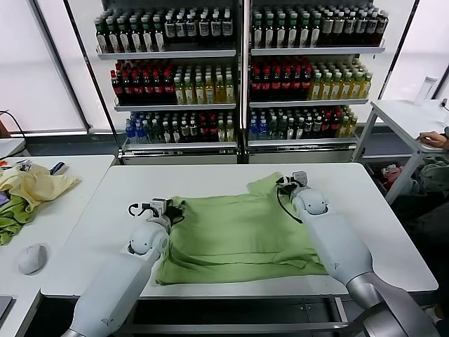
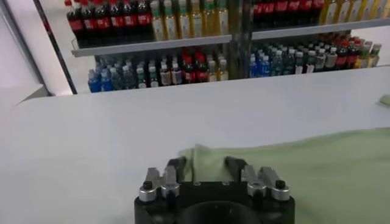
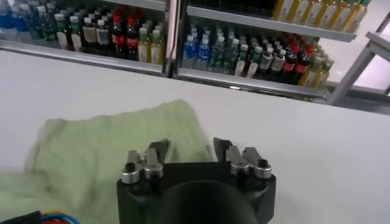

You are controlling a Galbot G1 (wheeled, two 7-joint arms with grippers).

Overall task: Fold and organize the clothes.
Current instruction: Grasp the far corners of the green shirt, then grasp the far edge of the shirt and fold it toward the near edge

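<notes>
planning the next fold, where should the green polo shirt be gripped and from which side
Grip the polo shirt at its two far corners: left gripper at the left one, right gripper at the sleeve. Come in low and slanted from the near side; it lies flat, so only edges seem pinchable.

White rounded arms [image 1: 126,277], black hands [image 2: 204,163] with silver screwed fingers.
</notes>
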